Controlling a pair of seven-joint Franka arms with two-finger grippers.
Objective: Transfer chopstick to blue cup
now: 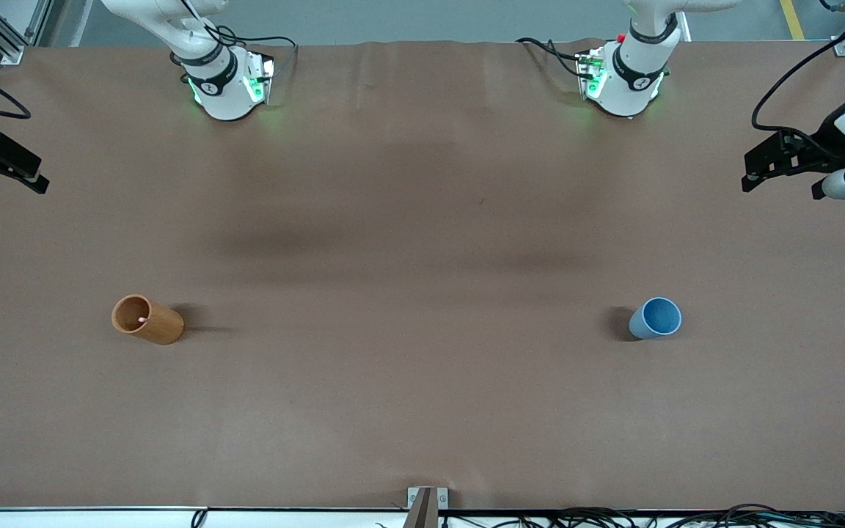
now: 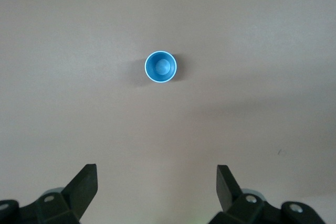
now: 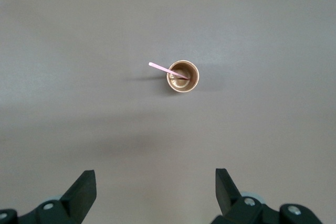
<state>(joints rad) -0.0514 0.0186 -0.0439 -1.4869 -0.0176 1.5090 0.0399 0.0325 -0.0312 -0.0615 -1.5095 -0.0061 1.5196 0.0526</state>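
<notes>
The blue cup [image 1: 657, 317] stands upright and empty toward the left arm's end of the table; it also shows in the left wrist view [image 2: 160, 66]. The pale pink chopstick [image 3: 165, 70] leans inside the brown wooden cup [image 3: 182, 76], its upper end sticking out over the rim. In the front view only its tip [image 1: 142, 320] shows in the brown cup [image 1: 147, 319]. My left gripper [image 2: 156, 169] [image 1: 756, 172] is open and empty, high above the table near the blue cup. My right gripper [image 3: 156, 174] [image 1: 26, 176] is open and empty, high near the brown cup.
The brown table cover [image 1: 422, 220] carries only the two cups, far apart. Both arm bases [image 1: 228, 88] [image 1: 624, 84] stand at the table's edge farthest from the front camera. A small bracket [image 1: 426, 502] sits at the nearest edge.
</notes>
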